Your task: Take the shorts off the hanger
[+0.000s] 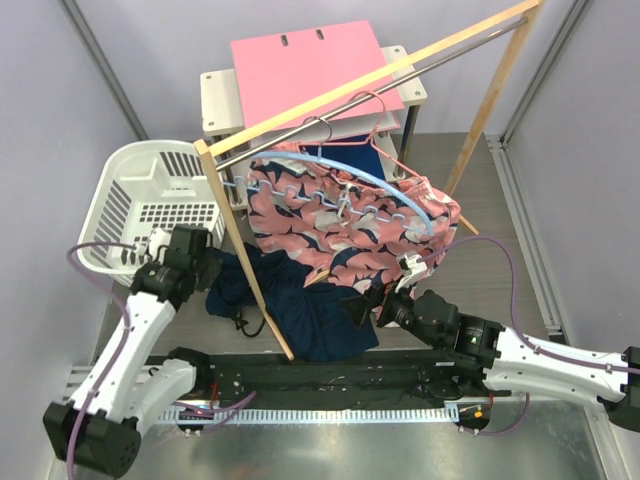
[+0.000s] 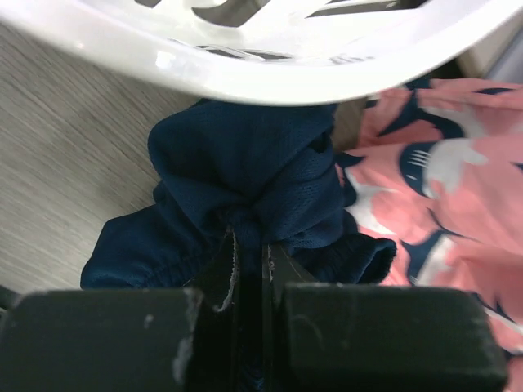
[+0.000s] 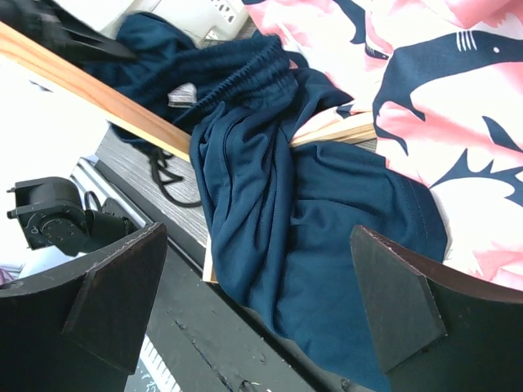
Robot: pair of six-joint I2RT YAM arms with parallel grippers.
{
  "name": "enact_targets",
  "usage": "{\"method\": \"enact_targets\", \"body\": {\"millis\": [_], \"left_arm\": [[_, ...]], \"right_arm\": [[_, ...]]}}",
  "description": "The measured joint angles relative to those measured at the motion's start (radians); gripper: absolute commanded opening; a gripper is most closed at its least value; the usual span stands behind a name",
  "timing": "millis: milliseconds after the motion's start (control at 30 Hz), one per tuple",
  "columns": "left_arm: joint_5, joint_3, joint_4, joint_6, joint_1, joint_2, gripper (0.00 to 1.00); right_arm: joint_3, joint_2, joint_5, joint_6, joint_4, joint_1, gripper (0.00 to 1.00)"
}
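Observation:
The navy shorts (image 1: 300, 300) lie in a heap on the table under the wooden rack; they also show in the left wrist view (image 2: 245, 171) and the right wrist view (image 3: 310, 237). The salmon pink printed shorts (image 1: 350, 215) hang clipped to a light blue hanger (image 1: 400, 195) on the rack's metal bar. My left gripper (image 1: 205, 265) is shut on a fold of the navy shorts, just below the basket rim; its fingers (image 2: 282, 265) pinch the cloth. My right gripper (image 1: 375, 305) is open and empty, above the navy cloth and under the pink shorts (image 3: 441, 73).
A white laundry basket (image 1: 150, 195) stands at the left, its rim (image 2: 270, 65) just above my left gripper. The wooden rack's leg (image 1: 245, 260) slants across the navy shorts. A pink folder (image 1: 310, 65) lies on a cart behind. A black cord (image 1: 240, 322) lies on the table.

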Motion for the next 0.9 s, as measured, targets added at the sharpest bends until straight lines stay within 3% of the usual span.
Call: {"method": "enact_targets", "body": {"millis": [167,500,767,900], "left_arm": [[-0.016,0.102,-0.114,0.005,0.000,-0.100,0.00],[-0.225,0.572,-0.336,0.091,0.000,-0.122,0.00],[-0.353,0.898,-0.346,0.194,0.000,-0.050,0.00],[-0.415,1.072,-0.240,0.316,0.000,0.033,0.00]], "right_arm": [[0.000,0.000,0.000,0.000,-0.002,0.000,1.00],[0.001,-0.042,0.016,0.002,-0.027,0.000,1.00],[0.039,-0.095,0.046,-0.003,-0.090,0.000,1.00],[0.048,-0.128,0.063,-0.005,-0.127,0.000,1.00]]}}
